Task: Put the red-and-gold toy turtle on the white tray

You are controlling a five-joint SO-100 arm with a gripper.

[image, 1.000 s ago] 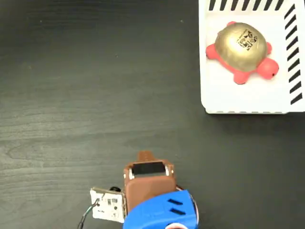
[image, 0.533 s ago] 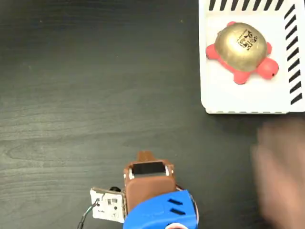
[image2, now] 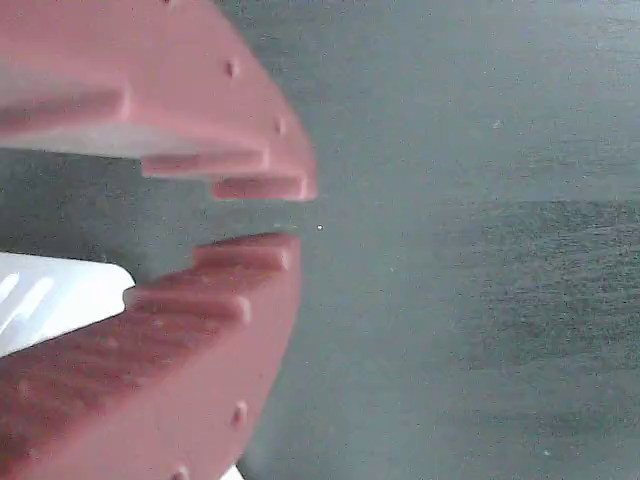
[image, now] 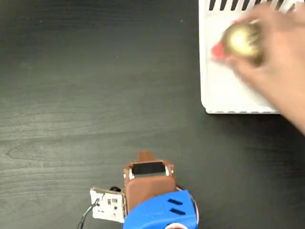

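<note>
The red-and-gold toy turtle (image: 242, 40) is on or just above the white tray (image: 224, 93) at the top right of the fixed view. It is blurred, and a person's hand (image: 281, 71) closes around it from the right, hiding most of its red parts. My gripper (image: 145, 156) stays folded back at the bottom centre, far from the tray. In the wrist view the gripper (image2: 290, 212) has its red-brown toothed fingers (image2: 230, 290) nearly together, with nothing between them and dark table and part of the white tray behind.
The dark wood-grain table (image: 86, 86) fills the left and middle of the fixed view. The arm's blue base (image: 162, 212) and a small white circuit board (image: 107, 205) with wires lie at the bottom edge. The person's forearm covers the tray's right side.
A person's hand has moved up from the lower right onto the tray and now grips the turtle, which has shifted slightly. My arm has not moved.
</note>
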